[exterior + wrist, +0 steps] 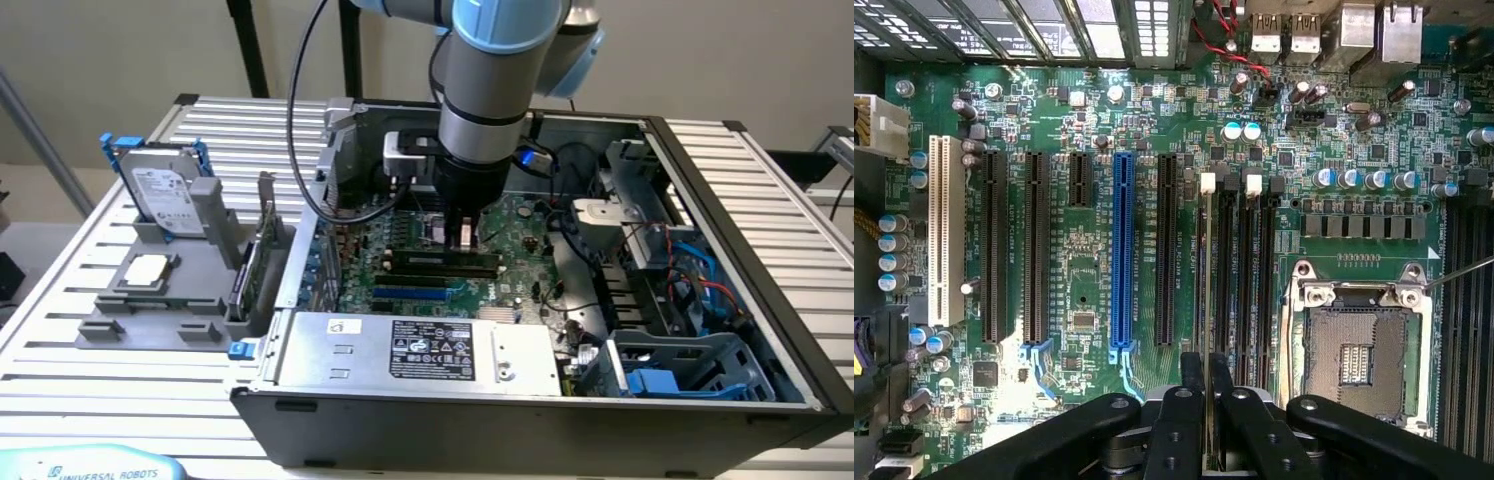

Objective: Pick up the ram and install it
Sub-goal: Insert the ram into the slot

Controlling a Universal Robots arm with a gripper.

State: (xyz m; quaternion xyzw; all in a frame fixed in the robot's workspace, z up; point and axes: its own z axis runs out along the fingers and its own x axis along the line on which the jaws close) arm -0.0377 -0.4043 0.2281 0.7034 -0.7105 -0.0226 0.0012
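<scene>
Ram (1206, 300) seen edge-on in wrist view, clamped between the end effector (1206, 375) fingers, standing upright in line with a black memory slot (1229, 270) on the motherboard (1084, 290). Exterior view: end effector (463, 235) down inside the open PC case (534, 410), just above the slots.

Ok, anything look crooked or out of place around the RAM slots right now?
Nothing stands out. The ram hangs edge-on in the gripper, running parallel with the black slots, not skewed. The processor socket lies open and empty.
</scene>
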